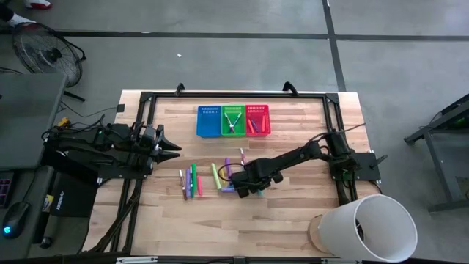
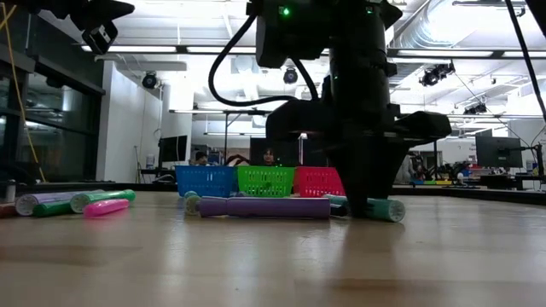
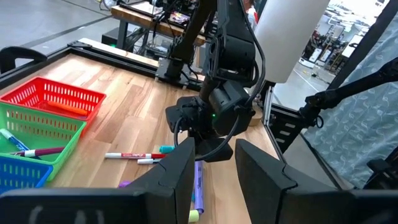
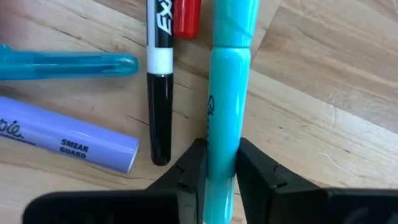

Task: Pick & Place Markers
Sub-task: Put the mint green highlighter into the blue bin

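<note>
Several markers lie on the wooden table: a group (image 1: pixel 189 181) left of centre and more (image 1: pixel 218 174) by my right gripper (image 1: pixel 245 189). That gripper is down among them, shut on a teal marker (image 4: pixel 227 81). Beside it lie a black-and-white marker (image 4: pixel 159 93), a purple highlighter (image 4: pixel 62 140) and a clear blue pen (image 4: pixel 62 65). In the low view my right gripper (image 2: pixel 368 205) stands on the table by the purple highlighter (image 2: pixel 264 207). My left gripper (image 1: pixel 176 152) hovers open at the table's left side, touching nothing; its fingers (image 3: pixel 214 158) point toward the right arm. My right gripper pinches the teal marker between its two fingers, on the barrel (image 4: pixel 222 134) below the cap joint. The fingers come from above, pointing down, and lie across the marker. The marker lies flat on the table among the others.
Three small mesh baskets stand in a row near the far edge: blue (image 1: pixel 209 122), green (image 1: pixel 233 111) and red (image 1: pixel 258 111), the green and red holding markers. A black frame (image 1: pixel 146 99) borders the table. A large white cylinder (image 1: pixel 370 231) stands at the near right corner.
</note>
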Controlling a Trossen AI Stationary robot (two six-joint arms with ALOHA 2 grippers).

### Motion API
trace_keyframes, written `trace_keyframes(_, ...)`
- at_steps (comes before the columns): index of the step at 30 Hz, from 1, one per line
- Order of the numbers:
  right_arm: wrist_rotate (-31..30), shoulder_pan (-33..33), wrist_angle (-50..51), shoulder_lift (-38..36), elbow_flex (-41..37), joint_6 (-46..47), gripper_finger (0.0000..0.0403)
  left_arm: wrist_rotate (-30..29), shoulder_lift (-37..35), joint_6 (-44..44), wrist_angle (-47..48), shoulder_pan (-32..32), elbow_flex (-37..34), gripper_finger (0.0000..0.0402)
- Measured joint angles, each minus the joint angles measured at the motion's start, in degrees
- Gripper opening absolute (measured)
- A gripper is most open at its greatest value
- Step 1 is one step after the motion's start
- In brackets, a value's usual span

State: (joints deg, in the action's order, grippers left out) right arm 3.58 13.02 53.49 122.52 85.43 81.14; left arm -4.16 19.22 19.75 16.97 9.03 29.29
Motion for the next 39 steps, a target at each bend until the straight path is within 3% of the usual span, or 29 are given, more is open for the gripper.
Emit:
trace_keyframes(17, 0.93, 0.13, 5.99, -4.68, -0.33, -0.08, 0.0056, -0.29, 0.00, 0.00, -0.05, -0.02, -0.01, 0.0115)
trace_keyframes(27, -11.51, -0.78, 6.01, -14.09, -0.20, -1.13, 0.0056, -2.44, 1.10, 0.00, -1.69, -0.02, -0.01, 0.0115)
trace_keyframes(33, -22.10, -2.94, -0.52, -20.81, -0.11, -12.18, 0.0056, -2.47, 5.93, -0.88, -11.04, -0.02, -0.01, 0.0115)
trace_keyframes(39, -26.60, -6.27, -12.75, -25.92, -0.09, -32.02, 0.0056, -5.51, 13.30, -3.00, -24.40, -0.02, -0.01, 0.0115)
